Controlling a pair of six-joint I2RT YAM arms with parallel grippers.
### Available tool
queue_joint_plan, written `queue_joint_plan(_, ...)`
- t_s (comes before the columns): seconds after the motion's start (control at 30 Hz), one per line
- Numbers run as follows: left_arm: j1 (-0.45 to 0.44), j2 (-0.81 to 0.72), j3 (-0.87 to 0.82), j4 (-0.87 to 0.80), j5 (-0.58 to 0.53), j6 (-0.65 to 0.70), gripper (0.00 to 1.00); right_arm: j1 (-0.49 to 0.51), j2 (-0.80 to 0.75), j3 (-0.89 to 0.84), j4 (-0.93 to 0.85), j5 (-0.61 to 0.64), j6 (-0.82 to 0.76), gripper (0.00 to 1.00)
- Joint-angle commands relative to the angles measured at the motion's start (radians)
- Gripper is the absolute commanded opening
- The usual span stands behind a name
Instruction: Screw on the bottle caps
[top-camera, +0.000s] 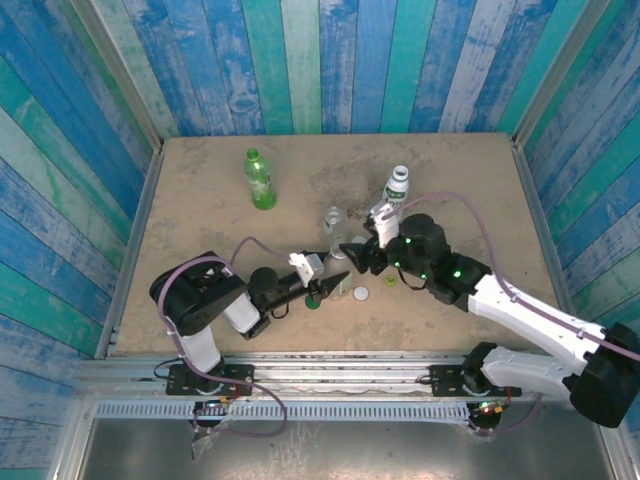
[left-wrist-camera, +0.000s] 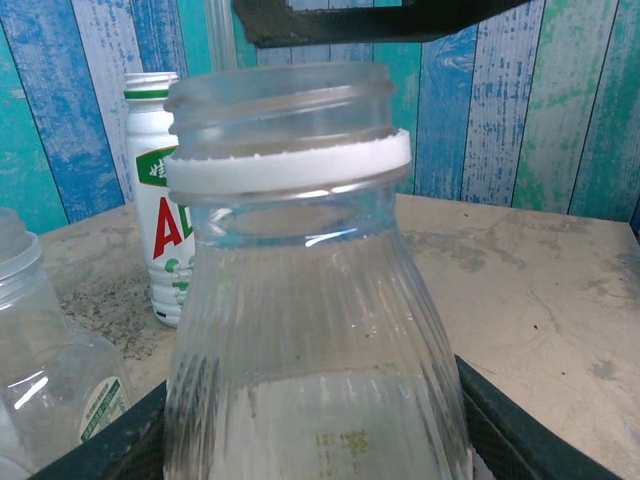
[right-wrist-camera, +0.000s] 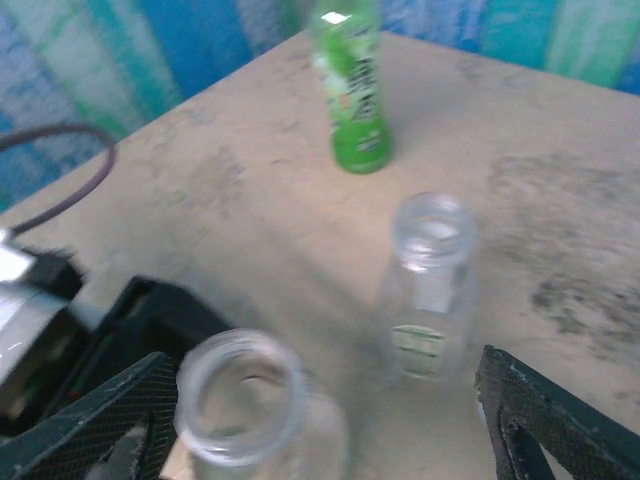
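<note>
The left gripper (top-camera: 333, 282) pinches a clear bottle (left-wrist-camera: 310, 330) near the table's middle. Its mouth has no cap. The right gripper (right-wrist-camera: 315, 420) hangs above it, fingers spread, holding nothing. I think it must next fetch the white cap (top-camera: 360, 293) lying nearby.

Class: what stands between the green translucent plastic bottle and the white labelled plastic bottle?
A small clear plastic bottle, slightly nearer the arms than both, as the top view shows.
</note>
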Motion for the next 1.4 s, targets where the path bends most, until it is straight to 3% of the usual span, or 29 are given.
queue_joint_plan(0.0,-0.002,0.049,-0.009,0.140,0.040,-0.030,0.50,0.048,0.074,0.045,-0.022,-0.004,-0.062,0.82)
queue_joint_plan(0.13,-0.002,0.047,-0.010,0.139,0.045,-0.033,0.51,0.049,0.133,0.064,-0.019,0.038,-0.019,0.75)
queue_joint_plan(0.37,-0.002,0.054,-0.008,0.137,0.046,-0.028,0.53,0.050,0.140,0.073,-0.030,0.021,-0.014,0.43)
queue_joint_plan(0.47,-0.002,0.055,0.000,0.124,0.041,-0.034,0.54,0.051,0.137,0.076,-0.047,0.021,-0.026,0.40)
queue_joint_plan(0.57,-0.002,0.055,0.002,0.122,0.036,-0.043,0.64,0.063,0.134,0.088,-0.081,0.065,-0.047,0.35)
queue_joint_plan(0.77,-0.002,0.032,0.004,0.088,0.031,-0.033,0.71,0.095,0.139,0.121,-0.140,0.154,-0.099,0.33)
queue_joint_plan(0.97,-0.002,0.013,0.014,0.034,0.008,-0.032,0.67,0.108,0.147,0.131,-0.143,0.168,-0.108,0.33)
queue_joint_plan(1.17,-0.002,0.022,0.039,0.025,0.003,-0.048,0.75,0.110,0.173,0.130,-0.116,0.161,-0.080,0.33)
queue_joint_plan(1.37,-0.002,0.044,0.056,0.049,0.004,-0.073,0.69,0.115,0.183,0.102,-0.038,0.108,-0.048,0.33)
